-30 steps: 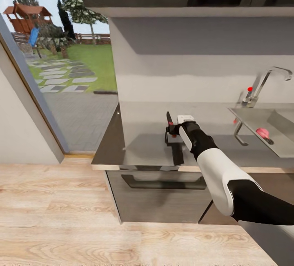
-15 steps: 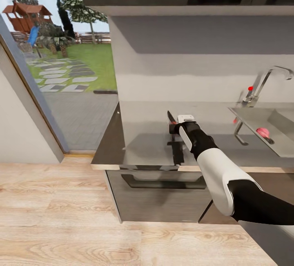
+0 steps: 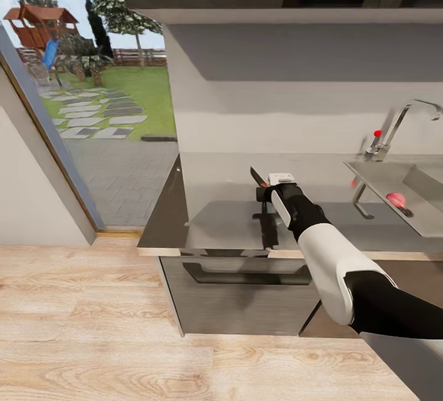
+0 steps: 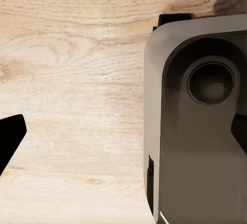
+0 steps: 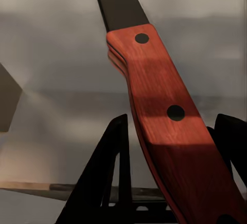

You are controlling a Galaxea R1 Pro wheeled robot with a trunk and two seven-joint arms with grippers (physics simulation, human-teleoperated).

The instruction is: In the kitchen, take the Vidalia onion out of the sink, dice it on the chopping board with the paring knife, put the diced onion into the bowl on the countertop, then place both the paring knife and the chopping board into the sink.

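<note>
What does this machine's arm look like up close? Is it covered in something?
The right arm is smooth and rounded, in alternating glossy shells: black nearest the body, white in the middle, black again toward the wrist, ending in a small white block. Its tool has flat black wedge-shaped fingers. No cables or markings are visible.

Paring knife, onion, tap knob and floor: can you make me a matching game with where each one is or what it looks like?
Things:
1. paring knife
2. Vidalia onion
3. tap knob
4. floor

Descriptions:
A. pale wood
B. lying in the sink
C. held in the right end effector over the countertop
D. small and red, near the grey wall

Pairs: 1-C, 2-B, 3-D, 4-A
</note>
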